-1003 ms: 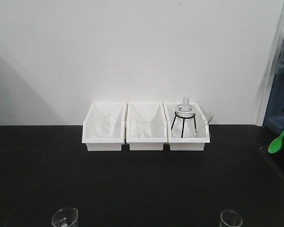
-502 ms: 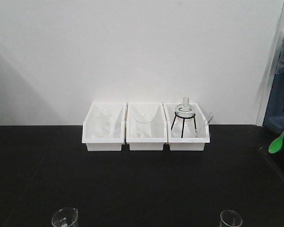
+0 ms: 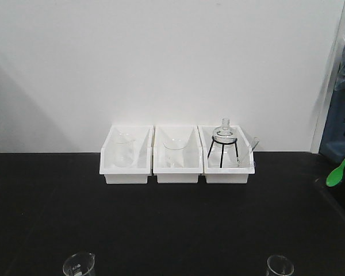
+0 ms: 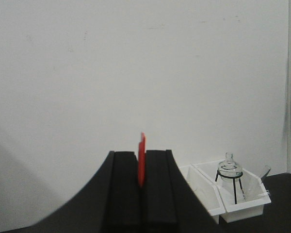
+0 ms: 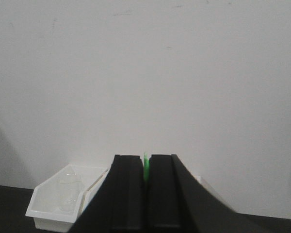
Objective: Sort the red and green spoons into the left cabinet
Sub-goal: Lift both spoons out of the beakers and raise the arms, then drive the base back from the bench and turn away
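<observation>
The left gripper [image 4: 141, 162] has its two black jaws clenched on the red spoon [image 4: 142, 145]. The spoon shows only as a thin red strip standing upright in the gap between them, its tip rising a little above the jaw ends. The right gripper [image 5: 146, 171] is likewise clenched on the green spoon [image 5: 146, 162], a narrow green sliver pinched between its jaws. Both wrist views look toward a plain white wall [image 3: 172, 63].

In the front view the green spoon [image 3: 335, 172] hangs at the far right edge, bowl down and handle slanting up to the right out of the frame, over the right end of the black surface [image 3: 161, 224].

Three white bins stand side by side against the wall at the far side of the surface. The left bin [image 3: 126, 172] holds a clear beaker [image 3: 122, 150], and the middle bin [image 3: 177, 172] holds another beaker [image 3: 173, 152]. The right bin [image 3: 230, 173] holds a glass flask [image 3: 225, 129] sitting on a black wire stand [image 3: 223, 150].

Two more beakers peek up at the near edge, one on the left [image 3: 79, 265] and one on the right [image 3: 280, 266].
</observation>
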